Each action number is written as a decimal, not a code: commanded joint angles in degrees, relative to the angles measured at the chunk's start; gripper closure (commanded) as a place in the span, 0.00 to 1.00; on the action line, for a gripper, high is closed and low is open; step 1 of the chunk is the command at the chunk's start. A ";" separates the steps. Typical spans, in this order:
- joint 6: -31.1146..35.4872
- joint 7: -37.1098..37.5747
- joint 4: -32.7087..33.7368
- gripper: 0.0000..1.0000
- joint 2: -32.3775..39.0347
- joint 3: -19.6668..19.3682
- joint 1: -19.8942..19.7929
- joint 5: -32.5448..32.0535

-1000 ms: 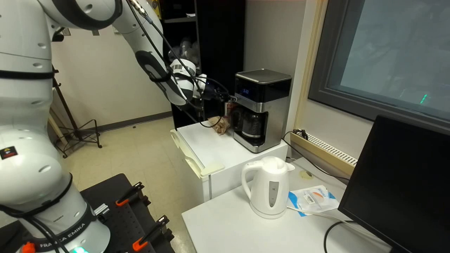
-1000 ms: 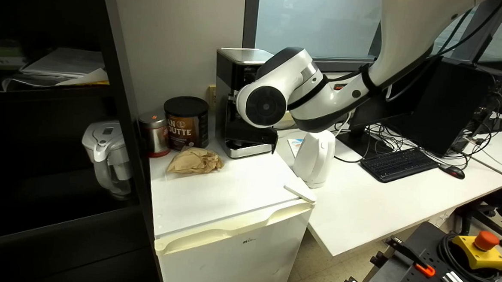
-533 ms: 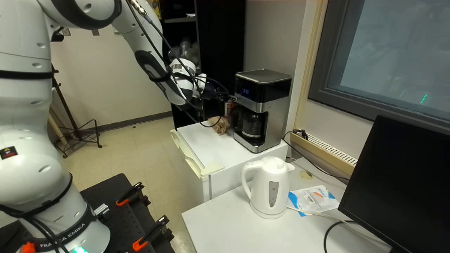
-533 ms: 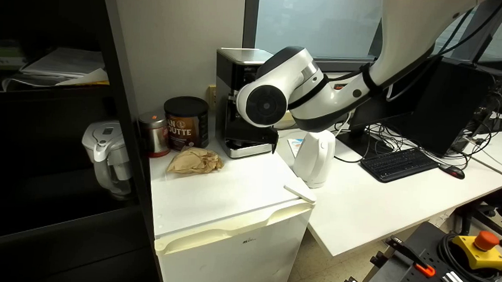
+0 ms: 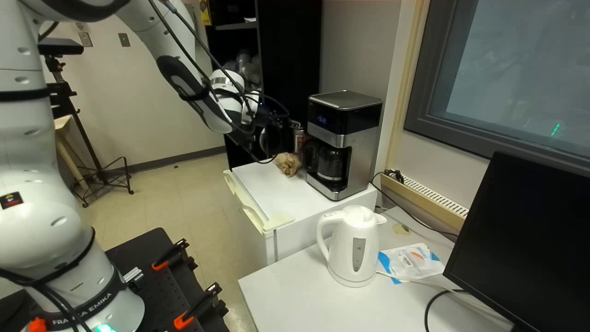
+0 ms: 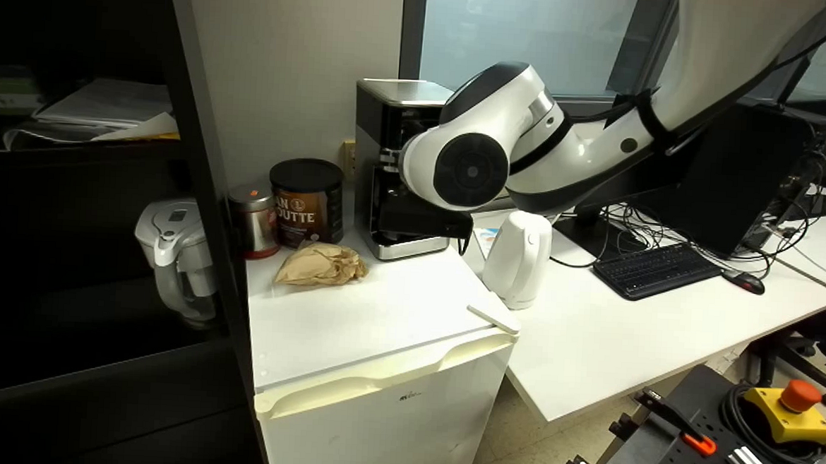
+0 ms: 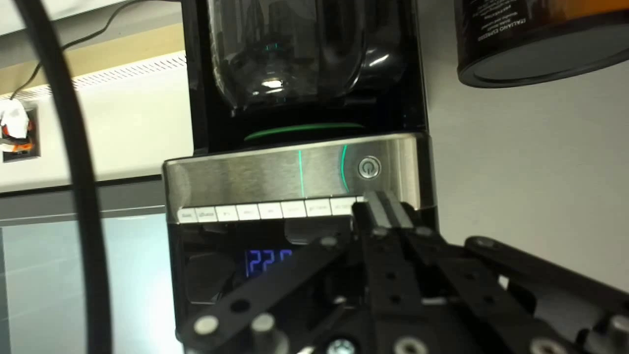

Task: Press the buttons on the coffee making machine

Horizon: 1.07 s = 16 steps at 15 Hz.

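The coffee making machine (image 5: 362,157) stands upright on the small white fridge, its blue display lit and its dark glass carafe (image 5: 331,163) inside. In an exterior view the machine (image 6: 372,127) is partly hidden by the arm. In the wrist view, which stands upside down, its silver panel (image 7: 236,179) shows a round power button (image 7: 368,167) and a row of white buttons (image 7: 270,210). My gripper (image 7: 388,209) is shut and empty. Its tips overlap the power-button end of the row in that view. In an exterior view the gripper (image 5: 295,124) is slightly apart from the machine's front.
A white kettle (image 5: 343,249) stands on the desk beside the fridge (image 6: 374,435). A crumpled paper bag (image 6: 321,265), a coffee tin (image 6: 307,205) and a metal canister (image 6: 256,224) sit near the machine. A monitor (image 5: 530,240) stands on the desk.
The arm was nearly still, then drew back from the coffee machine. The gripper tips were at the machine's front and now a small gap shows. The machine has not moved.
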 commanded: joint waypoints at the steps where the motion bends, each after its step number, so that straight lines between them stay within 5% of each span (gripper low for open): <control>1: 1.81 3.08 -6.44 1.00 -6.38 0.37 0.39 -0.93; 16: 11.95 8.94 -26.17 1.00 -25.46 -1.36 2.86 5.71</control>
